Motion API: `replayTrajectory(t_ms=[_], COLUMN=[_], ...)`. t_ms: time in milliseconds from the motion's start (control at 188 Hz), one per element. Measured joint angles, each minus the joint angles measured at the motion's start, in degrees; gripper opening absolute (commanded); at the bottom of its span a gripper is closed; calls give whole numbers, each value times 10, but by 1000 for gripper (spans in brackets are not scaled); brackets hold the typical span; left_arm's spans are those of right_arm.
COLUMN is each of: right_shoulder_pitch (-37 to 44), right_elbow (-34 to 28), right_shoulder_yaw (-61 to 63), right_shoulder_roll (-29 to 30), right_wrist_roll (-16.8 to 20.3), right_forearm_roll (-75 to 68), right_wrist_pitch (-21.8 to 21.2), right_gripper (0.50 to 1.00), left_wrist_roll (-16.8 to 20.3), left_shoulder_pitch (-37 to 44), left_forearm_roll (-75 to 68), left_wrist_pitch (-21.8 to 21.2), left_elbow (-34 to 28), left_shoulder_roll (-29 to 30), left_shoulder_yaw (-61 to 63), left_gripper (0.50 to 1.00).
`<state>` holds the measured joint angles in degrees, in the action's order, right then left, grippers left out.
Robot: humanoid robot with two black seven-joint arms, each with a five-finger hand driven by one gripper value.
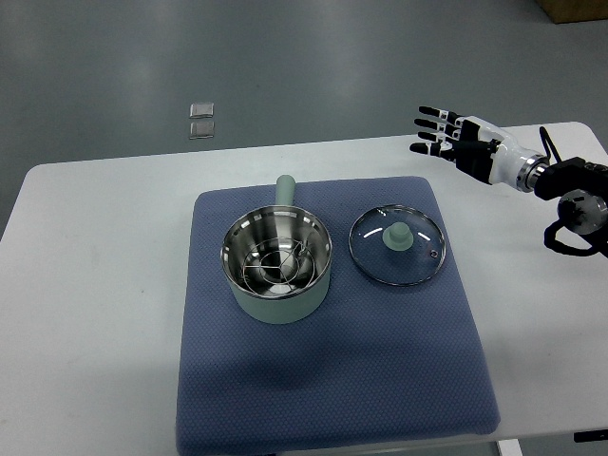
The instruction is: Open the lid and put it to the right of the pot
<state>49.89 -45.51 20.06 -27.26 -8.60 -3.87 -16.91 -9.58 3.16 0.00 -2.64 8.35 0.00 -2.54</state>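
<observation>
a white table point(95, 285) carries a blue fabric mat point(332, 380), and on the mat stands a pale green pot point(277, 266) with a shiny steel inside, uncovered. its stubby green handle point(284, 189) points toward the far edge of the table. a wire rack point(275, 268) sits down inside the pot, and something pale and rounded lies under it, though what it is cannot be made out. the glass lid point(396, 245) lies flat on the mat just to the right of the pot, apart from it with a narrow strip of mat between the two rims. the lid has a metal rim and a green knob point(397, 237) at its centre, facing up. the right hand point(454, 142) reaches in from the right edge of the picture, held above the far right part of the table, beyond the mat's corner and well apart from the lid. its dark-tipped fingers point(429, 122) are spread wide and stretched out toward the left, gripping nothing. the white forearm and black wrist joint trail back to the right edge. on the grey floor point(95, 76) past the table lie two small clear squares point(201, 120), one just behind the other.
</observation>
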Motion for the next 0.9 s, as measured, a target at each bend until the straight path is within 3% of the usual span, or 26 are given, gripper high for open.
replayTrajectory(t_ms=[234,430,685,903], right_shoulder_pitch=[-8,-11,-23,-24], right_elbow=[12,16,86,96], right_shoulder_yaw=[3,33,50,48], right_shoulder_roll=[13,20,54,56], right_wrist_roll=[33,29,27,28], right_forearm_roll=[-155,-157,-152,-144], right_wrist_pitch=[0,8,11,3], right_gripper=[932,932,932,932], left_wrist_roll=[0,0,0,0], left_shoulder_pitch=[0,0,0,0], left_forearm_roll=[0,0,0,0], left_wrist_pitch=[0,0,0,0], left_elbow=[0,0,0,0], left_shoulder_roll=[0,0,0,0], left_shoulder_yaw=[0,0,0,0], left_gripper=[1000,1000,1000,1000])
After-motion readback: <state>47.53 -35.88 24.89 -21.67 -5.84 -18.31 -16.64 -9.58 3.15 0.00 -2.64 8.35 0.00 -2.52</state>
